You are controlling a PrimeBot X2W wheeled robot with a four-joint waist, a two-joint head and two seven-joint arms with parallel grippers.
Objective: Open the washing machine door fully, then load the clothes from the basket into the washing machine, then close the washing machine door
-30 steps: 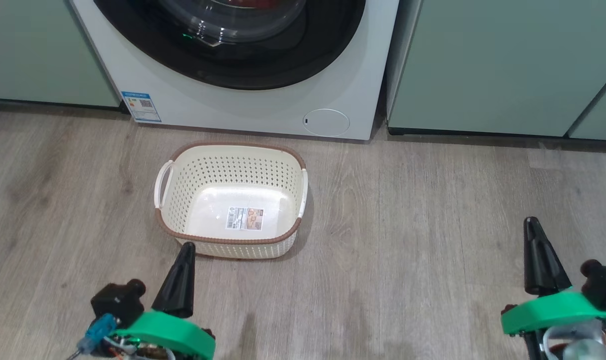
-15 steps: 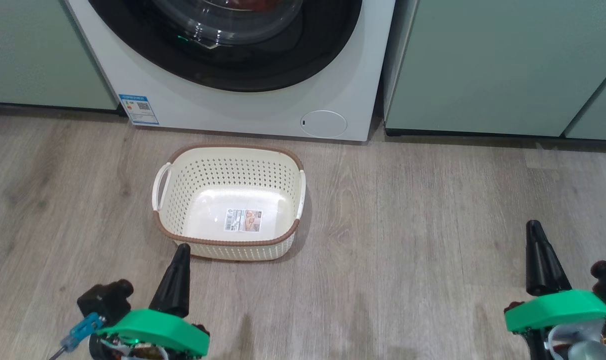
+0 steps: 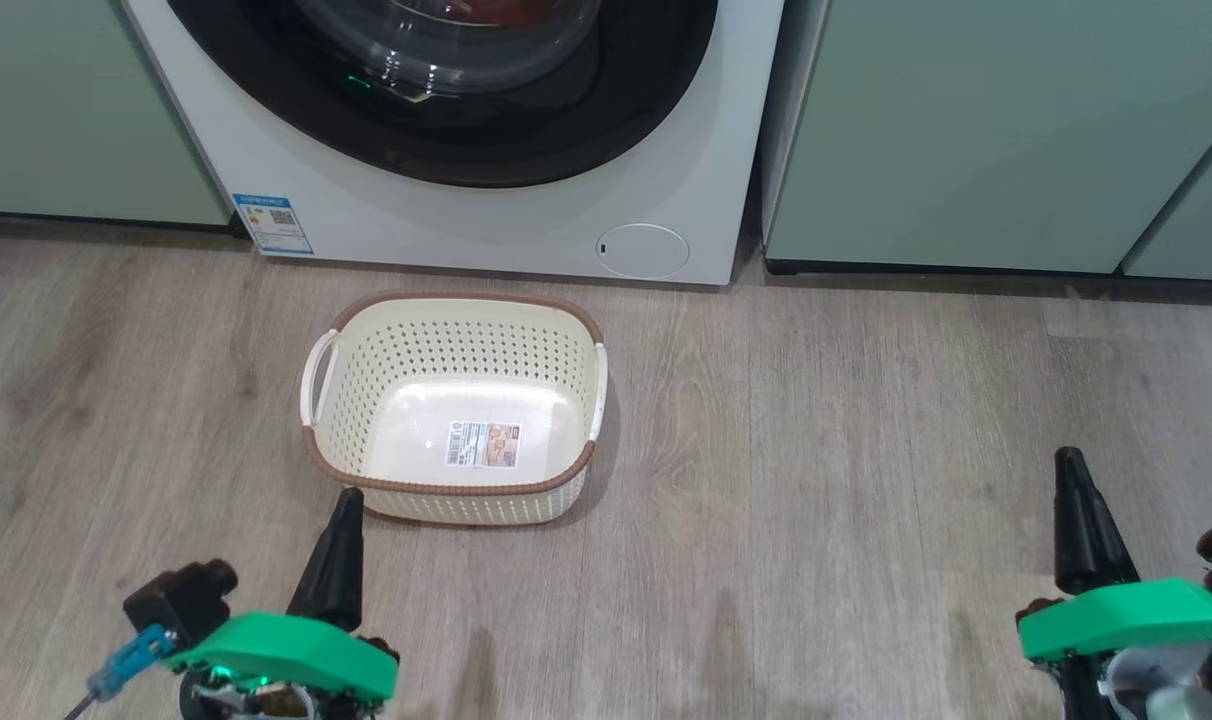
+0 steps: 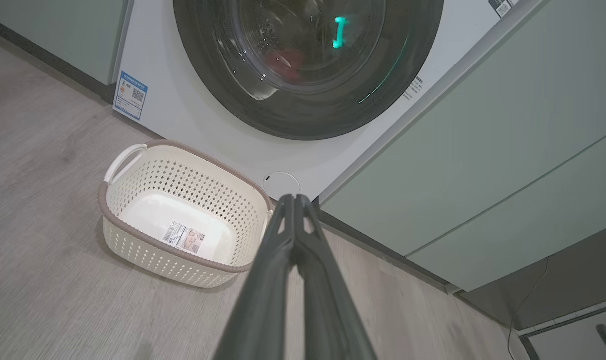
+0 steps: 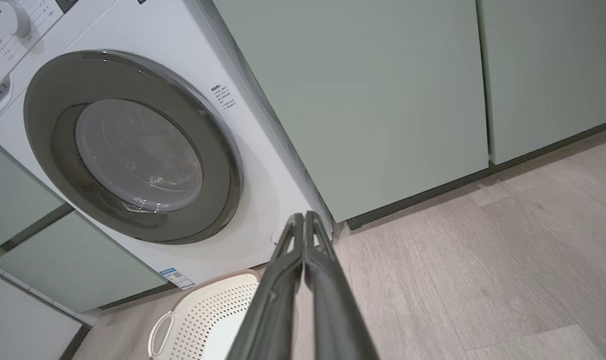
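The white washing machine [image 3: 486, 225] stands at the top of the head view, and its black-rimmed washing machine door [image 3: 436, 150] lies shut against its front. Behind the glass porthole shows a patch of red clothes [image 4: 283, 60]. On the floor just in front sits the cream basket [image 3: 456, 305] with nothing but a label inside. My left gripper [image 3: 346, 497] is shut and holds nothing, its tip close to the basket's near left corner. Far out at the lower right, my right gripper [image 3: 1066, 458] is shut too. The door [image 5: 223, 170] and basket [image 5: 203, 320] also appear in the right wrist view.
Pale green cabinets [image 3: 986, 130] flank the machine on both sides. A round white flap [image 3: 643, 250] and a blue sticker [image 3: 272, 222] mark its lower front. Grey wood-look floor [image 3: 846, 450] stretches wide between the basket and my right gripper.
The head view has shifted slightly, so the machine shows a little lower. Both grippers sit about as high as before in that view, the left one further left. Both stay shut.
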